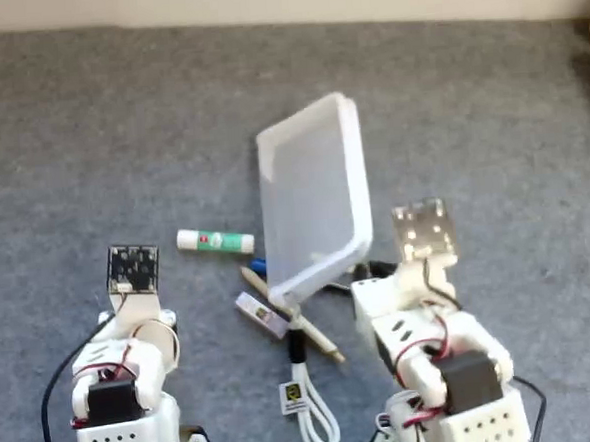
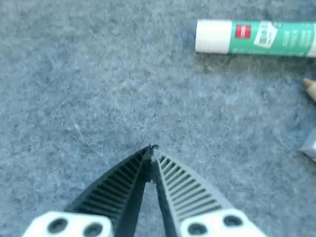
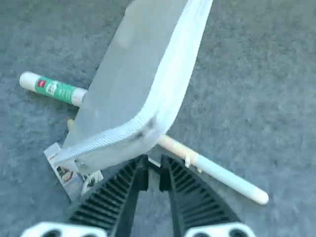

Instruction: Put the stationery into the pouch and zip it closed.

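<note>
R gripper [image 3: 154, 159] opening at the near rim of the pouch [image 3: 143, 74], right wrist view: the translucent bag is tilted up over the grey carpet [image 3: 256, 74], w/ a glue stick [image 3: 52, 89], a cream pencil [image 3: 212, 172] and a small packet [image 3: 69, 173] lying beneath and beside it. Left wrist view: L gripper [image 2: 152, 148] pinched shut on nothing, low over the carpet, glue stick near. High view: pouch raised mid-table between the 2 arms; a white cable [image 1: 312, 420] lies nearer the bases. Pouch looks light, floppy and slick, prob. best held by its stitched zip rim, not the smooth wall. Glue stick looks stiff, light and apt to roll, so grip it across mid-body.
</note>
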Controlling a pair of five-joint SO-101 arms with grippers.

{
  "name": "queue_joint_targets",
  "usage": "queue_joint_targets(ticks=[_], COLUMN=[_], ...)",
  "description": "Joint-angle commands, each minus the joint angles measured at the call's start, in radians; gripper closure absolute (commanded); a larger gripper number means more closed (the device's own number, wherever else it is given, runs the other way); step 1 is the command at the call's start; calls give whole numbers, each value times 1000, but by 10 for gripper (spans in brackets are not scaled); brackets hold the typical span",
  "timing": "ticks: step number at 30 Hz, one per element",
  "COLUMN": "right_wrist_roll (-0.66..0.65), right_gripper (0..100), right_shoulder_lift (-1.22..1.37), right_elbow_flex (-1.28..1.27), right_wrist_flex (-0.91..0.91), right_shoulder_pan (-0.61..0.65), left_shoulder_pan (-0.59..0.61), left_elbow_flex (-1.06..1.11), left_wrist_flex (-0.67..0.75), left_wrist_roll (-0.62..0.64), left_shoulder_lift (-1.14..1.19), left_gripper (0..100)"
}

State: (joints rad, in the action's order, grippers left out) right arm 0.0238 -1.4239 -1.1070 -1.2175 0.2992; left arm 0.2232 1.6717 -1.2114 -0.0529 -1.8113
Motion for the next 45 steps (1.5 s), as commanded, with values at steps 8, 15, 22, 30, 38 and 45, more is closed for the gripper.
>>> queue_joint_targets(ticks=[8,15,22,30,38,45], right_wrist_roll=[11,12,121,262,341,367], right_gripper=[861,861,861,861,861,861], right_shoulder_lift=[197,205,211,446,674,858], right_elbow_flex=[467,576,447,309,298,297], right_wrist_flex=[-289,-326,-246,-120,-10,42], right_shoulder_pan=[8,85,286,464,572,573], left_shoulder_pan=[13,13,70,163,163,163], left_elbow_flex=[7,4,-1,12,12,12], left_wrist_flex=[29,29,31,84,84,84], left_wrist_roll=[-11,-11,-11,-11,-9,-9], left_shoulder_lift=[-7,-7,-8,-8,-8,-8], left_gripper=[992,992,992,992,992,992])
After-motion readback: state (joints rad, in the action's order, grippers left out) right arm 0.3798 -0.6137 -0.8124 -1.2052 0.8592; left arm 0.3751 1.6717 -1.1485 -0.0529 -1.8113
